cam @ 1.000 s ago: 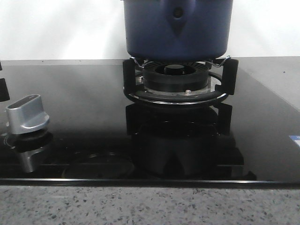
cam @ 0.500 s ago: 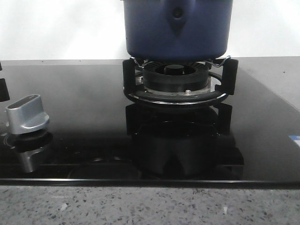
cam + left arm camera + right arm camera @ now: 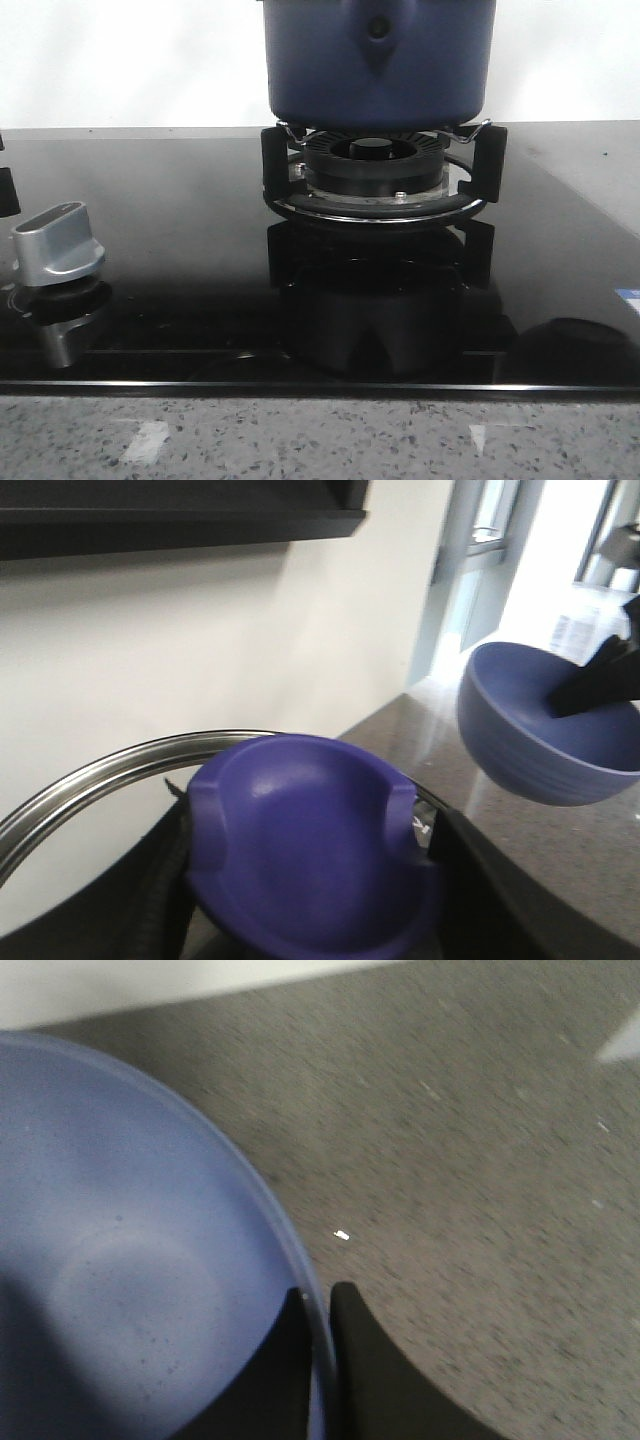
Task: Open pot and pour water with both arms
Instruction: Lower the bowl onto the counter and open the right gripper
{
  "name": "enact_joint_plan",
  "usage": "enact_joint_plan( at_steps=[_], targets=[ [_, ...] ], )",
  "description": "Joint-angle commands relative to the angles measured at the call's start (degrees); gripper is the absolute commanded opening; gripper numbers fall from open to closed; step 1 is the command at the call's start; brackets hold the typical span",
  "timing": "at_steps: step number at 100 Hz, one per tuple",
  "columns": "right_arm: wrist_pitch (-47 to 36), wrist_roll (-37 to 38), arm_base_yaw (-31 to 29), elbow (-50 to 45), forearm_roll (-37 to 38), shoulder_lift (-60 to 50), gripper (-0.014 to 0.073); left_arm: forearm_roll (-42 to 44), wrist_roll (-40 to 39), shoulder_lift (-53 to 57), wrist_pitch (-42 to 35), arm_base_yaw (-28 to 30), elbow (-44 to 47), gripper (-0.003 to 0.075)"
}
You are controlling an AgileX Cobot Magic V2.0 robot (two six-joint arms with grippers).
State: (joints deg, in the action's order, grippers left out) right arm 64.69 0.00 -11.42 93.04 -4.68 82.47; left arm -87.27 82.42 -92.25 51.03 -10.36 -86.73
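Right gripper [image 3: 318, 1305]: two dark fingers [image 3: 365, 1360] closed on the rim of a blue bowl [image 3: 120, 1270], one finger inside the wall and one outside; the bowl is held above grey speckled counter [image 3: 480, 1160]; the left wrist view shows the same bowl [image 3: 540, 730] raised in the air with the dark gripper at its rim; left gripper [image 3: 310, 880]: dark fingers [image 3: 480, 900] flank a purple-blue lid knob [image 3: 310, 850] on both sides, apparently clamped on it; behind the knob curves the steel rim of the lid [image 3: 110, 770]; whether the lid sits on the pot or is lifted cannot be told from this view; the pot [image 3: 378, 60], dark blue, stands on the pan support [image 3: 380, 170] over the ribbed black burner [image 3: 375, 155] at the far middle of the black glass hob [image 3: 180, 220]; its top is cut off in the front view; a silver control knob [image 3: 58, 240] lies at the near left of the hob

Step in hand (judged): opening the pot with the left arm while the right brings the bowl for pouring; next move calls for the lid to be held clear of the pot's mouth and the bowl carried level over it before tipping, the rim grip being thin and liable to slip

Count: one pot, one lid, one bowl, one burner, one control knob, two grippers
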Motion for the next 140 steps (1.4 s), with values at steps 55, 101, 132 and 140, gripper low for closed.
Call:
enact_joint_plan(
  at_steps=[55,101,132,140],
  targets=[
    [-16.67,-2.76,-9.82,-27.15,-3.52,-1.42,-0.0066,-8.59,0.47,3.02,-2.73,-7.38,-2.32,0.0116],
    [-17.06,-3.03,-9.82,-27.44,-2.9,-1.34,-0.0062,-8.64,1.07,3.02,-2.51,-7.38,-2.32,0.0116],
    [-16.57,-3.03,-9.82,-27.44,-2.9,-1.34,0.026,-7.85,1.07,3.02,-2.51,-7.38,-2.32,0.0116],
    [-16.46,-3.03,-9.82,-26.73,-2.66,-1.55,0.0335,-7.94,1.07,3.02,-2.51,-7.38,-2.32,0.0116]
  ],
)
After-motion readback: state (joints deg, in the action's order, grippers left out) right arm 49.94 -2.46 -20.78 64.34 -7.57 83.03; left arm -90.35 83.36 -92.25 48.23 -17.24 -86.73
